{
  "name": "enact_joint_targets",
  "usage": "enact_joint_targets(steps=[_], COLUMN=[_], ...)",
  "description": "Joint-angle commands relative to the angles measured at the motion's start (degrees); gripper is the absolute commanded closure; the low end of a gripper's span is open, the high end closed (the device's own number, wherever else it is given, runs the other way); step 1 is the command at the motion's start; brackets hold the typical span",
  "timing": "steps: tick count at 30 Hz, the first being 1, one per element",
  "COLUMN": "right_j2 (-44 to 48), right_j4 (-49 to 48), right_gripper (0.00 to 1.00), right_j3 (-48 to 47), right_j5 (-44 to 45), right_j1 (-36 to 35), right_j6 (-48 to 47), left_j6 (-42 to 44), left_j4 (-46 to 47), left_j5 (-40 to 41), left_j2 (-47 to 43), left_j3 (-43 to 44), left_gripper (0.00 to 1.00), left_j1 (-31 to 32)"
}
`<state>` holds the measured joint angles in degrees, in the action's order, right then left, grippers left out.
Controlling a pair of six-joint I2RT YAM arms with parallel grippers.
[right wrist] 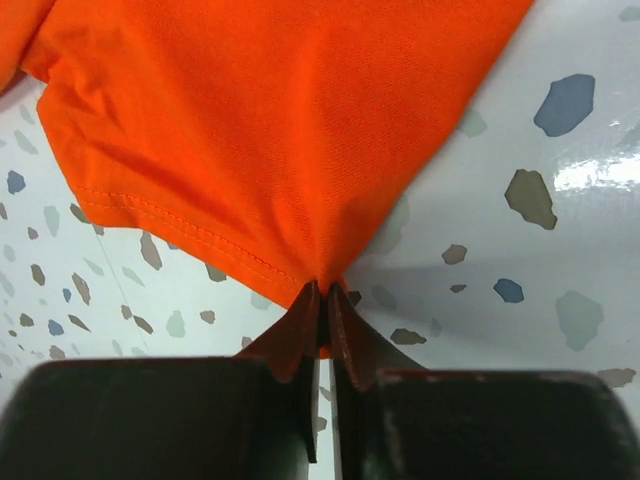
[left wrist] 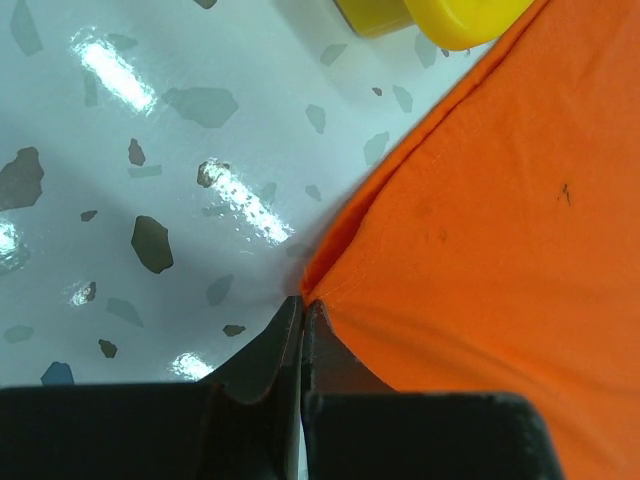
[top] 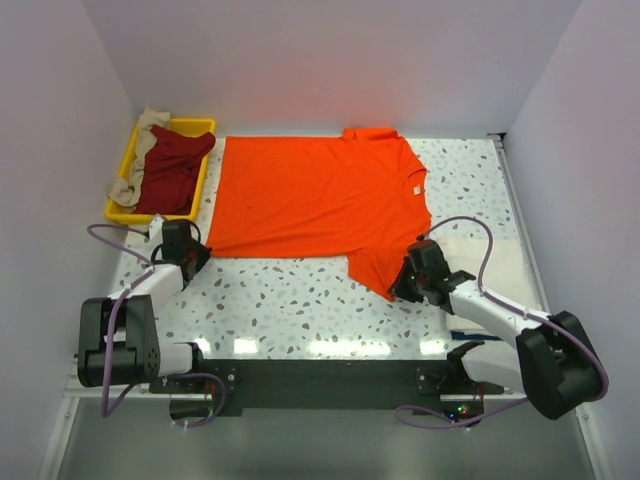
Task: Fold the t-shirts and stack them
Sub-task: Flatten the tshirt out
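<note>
A bright orange t-shirt (top: 310, 195) lies spread flat on the speckled table, its collar with the small white tag (top: 411, 186) to the right. My left gripper (top: 196, 255) is shut on the shirt's near-left hem corner (left wrist: 330, 270). My right gripper (top: 403, 287) is shut on the near sleeve tip (right wrist: 300, 200). A dark red shirt (top: 172, 165) and a beige shirt (top: 143, 140) lie bunched in the yellow tray (top: 205, 126) at the back left.
A cream-white folded cloth (top: 490, 255) lies on the table's right side behind my right arm. The tray's yellow rim (left wrist: 440, 20) shows in the left wrist view. Walls close in the left, back and right.
</note>
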<state>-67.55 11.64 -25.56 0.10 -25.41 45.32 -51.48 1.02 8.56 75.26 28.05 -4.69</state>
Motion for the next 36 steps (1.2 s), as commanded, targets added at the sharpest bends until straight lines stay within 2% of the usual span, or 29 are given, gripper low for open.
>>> enact_joint_targets(steps=[1,6,12,14,15,16,19,20,23,24,27,29,31,36], right_j2=[1.5,5.1,5.9,6.3,7.0,7.7,10.1,10.7,9.5,8.1,2.5,-0.6,-3.3,1.3], right_j4=[1.7,12.4,16.0,16.2,16.1,16.1,17.9,18.6,16.9,16.0,12.2,9.7,8.7,5.4], right_gripper=[0.98,1.00,0.97,0.90,0.84,0.70,0.51,0.50,0.49,0.49,0.50,0.51,0.56,0.57], right_j3=[-2.8,-10.3,-13.0,-11.5,-10.7,-9.4,-9.0,-9.1,-9.5,-9.6,-10.9,-12.2,-12.9,-7.2], right_j5=[0.9,0.9,-1.9,-1.8,-0.6,-0.3,3.9,4.7,3.4,2.3,0.0,-1.6,-3.8,-7.0], right_j1=[-0.3,-0.2,0.0,0.1,0.0,0.1,0.6,1.3,7.0,11.7,17.2,18.4,18.6,16.3], right_j6=[0.0,-2.2,-2.8,-3.1,-3.0,-3.1,-3.9,-4.3,-6.9,-7.5,-8.8,-8.4,-8.1,-5.9], left_j6=[0.2,0.3,0.7,0.9,1.0,1.0,1.1,1.3,1.7,1.9,2.4,2.5,3.1,3.4], left_j4=[-0.7,-0.9,-4.4,-5.2,-5.6,-6.2,-7.3,-7.6,-8.5,-9.0,-9.7,-10.2,-10.7,-10.6], left_j5=[0.9,0.6,0.6,0.6,0.6,0.6,0.1,0.1,-0.3,-0.3,-0.5,-0.6,-0.9,-1.5], left_j2=[0.4,0.6,1.4,1.6,1.8,1.9,2.3,2.3,2.3,2.3,2.3,2.3,2.3,1.3], left_j3=[3.1,4.2,6.3,6.7,7.3,7.5,8.5,8.8,9.8,10.3,10.9,10.9,10.9,10.2], left_gripper=[1.00,1.00,1.00,1.00,1.00,1.00,1.00,1.00,1.00,1.00,1.00,1.00,1.00,1.00], left_j1=[0.0,0.0,0.0,-0.1,-0.2,-0.3,-0.8,-1.0,-1.5,-1.5,-1.7,-2.1,-2.7,-3.6])
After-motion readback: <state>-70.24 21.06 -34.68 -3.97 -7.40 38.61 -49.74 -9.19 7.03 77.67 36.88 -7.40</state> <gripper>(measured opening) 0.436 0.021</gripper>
